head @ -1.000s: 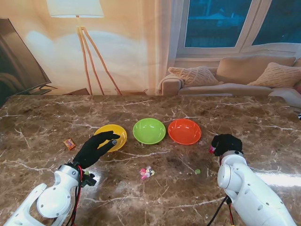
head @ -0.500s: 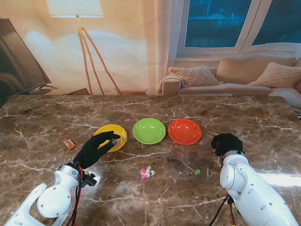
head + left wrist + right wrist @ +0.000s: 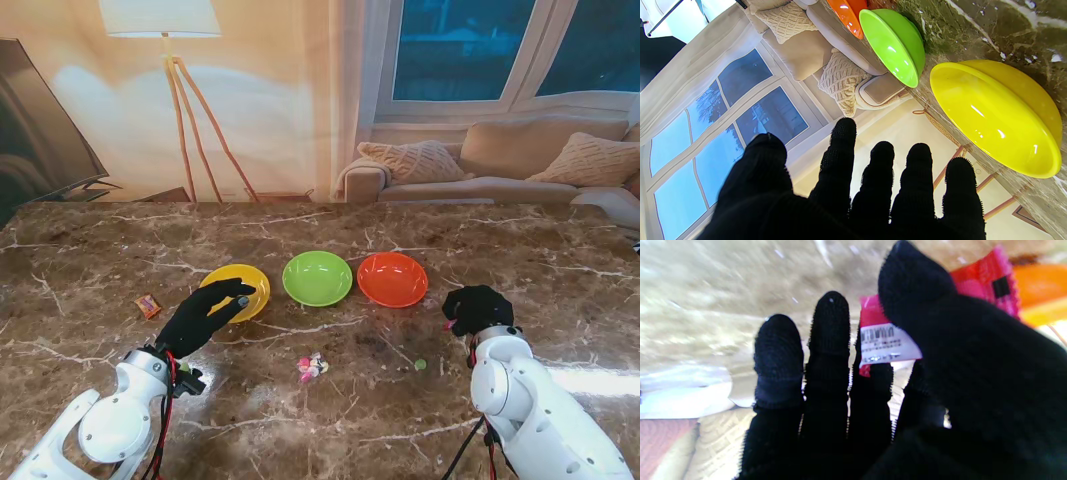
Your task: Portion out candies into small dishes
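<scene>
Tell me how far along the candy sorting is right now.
Nothing looks portioned yet: the yellow dish, green dish and orange dish show no candy. In hand: the right hand pinches a red-pink wrapped candy. Left: the small candy cluster, a green candy and an orange wrapped candy.

A printed backdrop of a home living room: a sofa with knit cushions, a tripod floor lamp and curtained windows, behind a marble surface.
</scene>
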{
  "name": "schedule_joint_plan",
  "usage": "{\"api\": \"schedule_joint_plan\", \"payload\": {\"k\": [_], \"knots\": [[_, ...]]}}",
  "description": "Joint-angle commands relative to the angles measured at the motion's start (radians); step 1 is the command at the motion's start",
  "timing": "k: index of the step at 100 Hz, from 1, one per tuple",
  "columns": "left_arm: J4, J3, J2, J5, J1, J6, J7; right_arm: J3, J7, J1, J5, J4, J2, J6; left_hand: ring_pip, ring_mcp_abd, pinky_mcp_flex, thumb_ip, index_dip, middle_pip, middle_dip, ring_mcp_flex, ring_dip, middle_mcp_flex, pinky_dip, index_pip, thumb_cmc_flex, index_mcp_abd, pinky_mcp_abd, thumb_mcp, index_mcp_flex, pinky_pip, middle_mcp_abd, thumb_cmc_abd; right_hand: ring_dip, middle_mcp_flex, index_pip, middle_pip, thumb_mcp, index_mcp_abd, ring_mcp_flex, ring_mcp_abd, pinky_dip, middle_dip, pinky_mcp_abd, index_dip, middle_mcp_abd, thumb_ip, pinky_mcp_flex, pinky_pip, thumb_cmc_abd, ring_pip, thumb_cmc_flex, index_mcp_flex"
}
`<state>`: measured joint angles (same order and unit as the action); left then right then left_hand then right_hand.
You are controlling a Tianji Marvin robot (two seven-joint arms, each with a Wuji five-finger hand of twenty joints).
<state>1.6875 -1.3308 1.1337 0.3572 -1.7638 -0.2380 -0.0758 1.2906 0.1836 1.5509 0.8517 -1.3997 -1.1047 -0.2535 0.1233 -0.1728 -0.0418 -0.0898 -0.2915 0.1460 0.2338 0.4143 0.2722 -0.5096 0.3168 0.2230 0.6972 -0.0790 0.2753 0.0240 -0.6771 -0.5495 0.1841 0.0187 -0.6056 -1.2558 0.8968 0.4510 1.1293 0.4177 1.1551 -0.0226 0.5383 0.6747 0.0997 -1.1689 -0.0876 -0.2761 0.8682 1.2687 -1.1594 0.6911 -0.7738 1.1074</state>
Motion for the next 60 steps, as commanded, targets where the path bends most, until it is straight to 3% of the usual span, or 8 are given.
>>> {"api": "schedule_joint_plan", "payload": {"k": [1,15,30,42,50,60], "knots": [[0.002,0.001,0.002,0.001,-0.007,0.003,-0.001,0.001,-0.019,-0.01,0.003,-0.049,-0.002,0.012,0.001,0.019,0.005,-0.02,-0.017,0.005,-0.017,0.014,-0.005,-0.013,0.009,0.013,0.022,0.025,0.005,0.004,-0.013,0.0,-0.031,-0.031,-0.019,-0.062,0.153,0.084,-0.013,-0.066,0.051,-0.02,-0.007,0.046,-0.01,-0.071,0.01,-0.024,0.002,0.035,0.095,0.018,-0.011,0.093],[0.003,-0.003,0.003,0.003,-0.009,0.002,-0.003,-0.011,-0.036,-0.033,0.003,-0.107,-0.003,0.029,0.001,0.017,0.005,-0.02,-0.017,0.004,-0.017,0.014,-0.005,-0.012,0.009,0.012,0.022,0.024,0.006,0.004,-0.013,0.003,-0.031,-0.031,-0.027,-0.055,0.145,0.084,-0.015,-0.065,0.045,-0.019,-0.003,0.055,-0.004,-0.077,0.011,-0.025,-0.007,0.035,0.109,0.015,0.003,0.075],[0.005,-0.007,0.002,0.005,-0.012,0.001,-0.003,-0.06,-0.039,-0.101,-0.003,-0.098,-0.006,0.032,0.0,0.02,0.004,-0.02,-0.017,0.004,-0.017,0.014,-0.005,-0.013,0.011,0.012,0.022,0.024,0.005,0.004,-0.013,0.005,-0.031,-0.032,-0.046,-0.041,0.107,0.083,-0.021,-0.074,0.037,-0.023,0.012,0.072,0.012,-0.06,0.012,-0.026,-0.02,0.052,0.122,0.013,0.017,0.029],[0.006,-0.011,0.003,0.007,-0.015,0.002,-0.005,-0.108,-0.045,-0.158,-0.018,-0.062,-0.009,0.025,0.001,0.017,0.003,-0.02,-0.017,0.004,-0.016,0.015,-0.005,-0.014,0.012,0.013,0.022,0.025,0.007,0.004,-0.014,0.006,-0.031,-0.031,-0.054,-0.036,0.036,0.079,-0.025,-0.086,0.037,-0.025,0.019,0.08,0.017,0.024,0.021,-0.028,-0.021,0.056,0.12,0.007,0.022,-0.009],[0.007,-0.012,0.003,0.009,-0.016,0.004,-0.007,-0.142,-0.041,-0.195,-0.033,-0.028,-0.012,0.021,0.001,0.016,0.003,-0.02,-0.017,0.004,-0.016,0.015,-0.005,-0.014,0.012,0.013,0.021,0.024,0.007,0.004,-0.014,0.006,-0.032,-0.032,-0.059,-0.042,0.03,0.073,-0.018,-0.094,0.04,-0.027,0.025,0.081,0.018,0.185,0.028,-0.026,-0.021,0.055,0.125,0.007,0.02,-0.058],[0.007,-0.012,0.003,0.008,-0.015,0.006,-0.007,-0.185,-0.033,-0.24,-0.054,0.025,-0.018,0.015,0.0,0.018,0.003,-0.02,-0.017,0.004,-0.016,0.013,-0.005,-0.013,0.013,0.012,0.023,0.023,0.005,0.004,-0.014,0.008,-0.029,-0.031,-0.059,-0.047,0.022,0.074,-0.019,-0.097,0.043,-0.027,0.026,0.08,0.019,0.219,0.03,-0.026,-0.018,0.058,0.122,0.01,0.017,-0.058]]}}
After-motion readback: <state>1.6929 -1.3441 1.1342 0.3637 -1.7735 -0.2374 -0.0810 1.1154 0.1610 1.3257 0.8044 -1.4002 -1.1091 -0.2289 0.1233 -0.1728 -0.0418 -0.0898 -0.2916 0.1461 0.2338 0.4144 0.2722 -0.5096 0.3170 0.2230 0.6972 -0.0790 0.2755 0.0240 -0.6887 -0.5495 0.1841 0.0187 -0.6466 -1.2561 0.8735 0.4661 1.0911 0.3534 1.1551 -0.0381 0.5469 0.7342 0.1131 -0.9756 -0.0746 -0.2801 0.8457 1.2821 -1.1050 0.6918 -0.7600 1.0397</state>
